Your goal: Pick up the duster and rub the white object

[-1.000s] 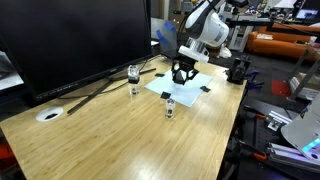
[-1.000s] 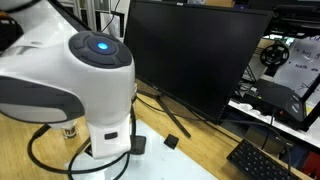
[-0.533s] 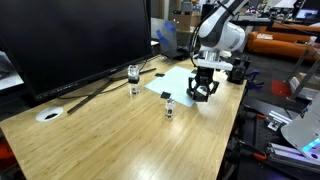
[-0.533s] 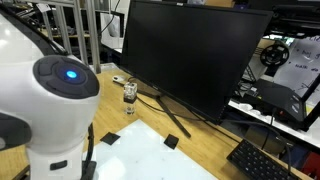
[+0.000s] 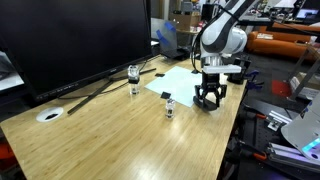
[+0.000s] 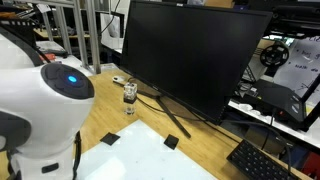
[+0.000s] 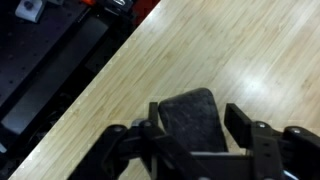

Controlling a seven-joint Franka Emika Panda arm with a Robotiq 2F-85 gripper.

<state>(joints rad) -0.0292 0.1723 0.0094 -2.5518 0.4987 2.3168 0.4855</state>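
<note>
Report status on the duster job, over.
Hand low over table edge, jaws well apart. Duster between them on bare wood, gap one side. White sheet off to the side. Nothing blocking.

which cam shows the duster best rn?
Wrist view: the duster lies large in mid-frame on the wooden table, between the fingers of the gripper. In the second exterior view it cannot be made out; the gripper or the arm covers that spot.

Your Panda arm (image 5: 222, 35) is glossy white, built of rounded, bulbous shells with grey bands where the links meet. In an exterior view, one joint housing (image 6: 40, 110) carries a round glowing blue light (image 6: 68, 80). Your Robotiq gripper (image 5: 209, 104) is matte black, with angular, linked fingers (image 7: 245, 122).
</note>
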